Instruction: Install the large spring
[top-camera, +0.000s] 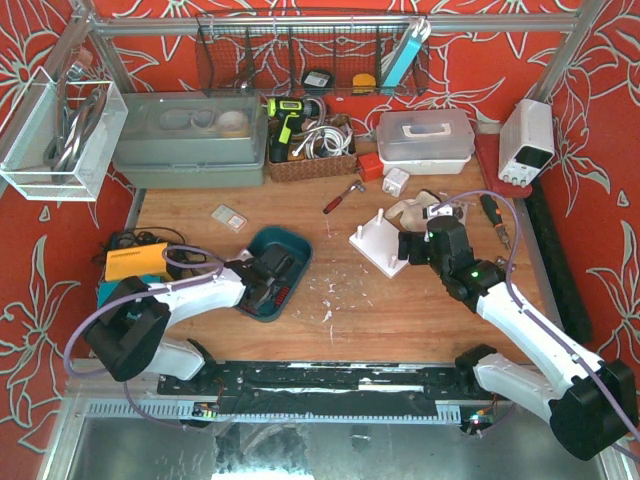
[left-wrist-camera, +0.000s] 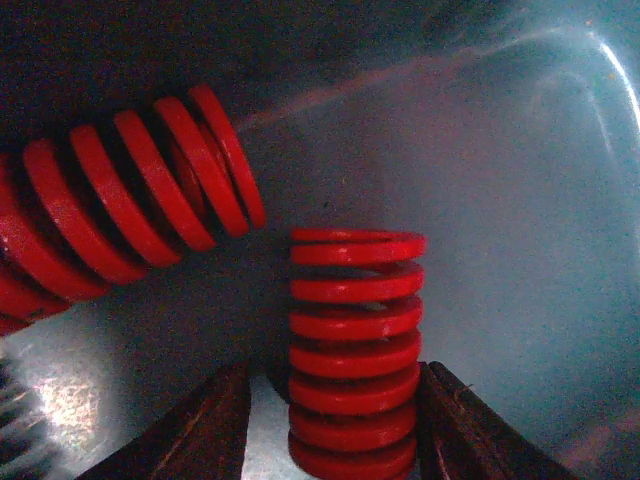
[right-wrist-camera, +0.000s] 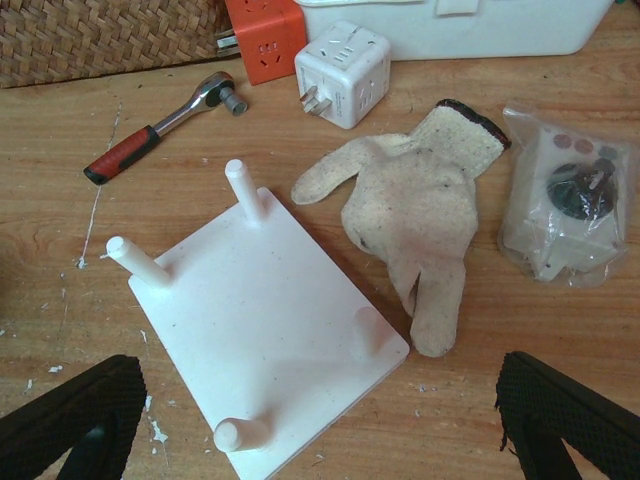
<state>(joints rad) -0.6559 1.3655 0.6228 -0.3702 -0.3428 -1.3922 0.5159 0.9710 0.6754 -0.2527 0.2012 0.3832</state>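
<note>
My left gripper (top-camera: 273, 277) reaches down into the teal tray (top-camera: 298, 243). In the left wrist view a short red spring (left-wrist-camera: 355, 330) lies on its side between its fingers (left-wrist-camera: 205, 430). The right finger touches the coils; a gap shows beside the left finger, so the gripper (left-wrist-camera: 335, 370) is open around it. A longer, wider red spring (left-wrist-camera: 120, 200) lies tilted at the upper left. My right gripper (top-camera: 410, 245) hovers open over the white peg plate (right-wrist-camera: 270, 320), which carries several upright pegs and no spring.
A beige glove (right-wrist-camera: 420, 210), a bagged part (right-wrist-camera: 565, 210), a white plug adapter (right-wrist-camera: 342, 60) and a ratchet (right-wrist-camera: 150, 135) lie round the plate. Storage boxes (top-camera: 190, 140) and a wicker basket (top-camera: 310, 160) line the back.
</note>
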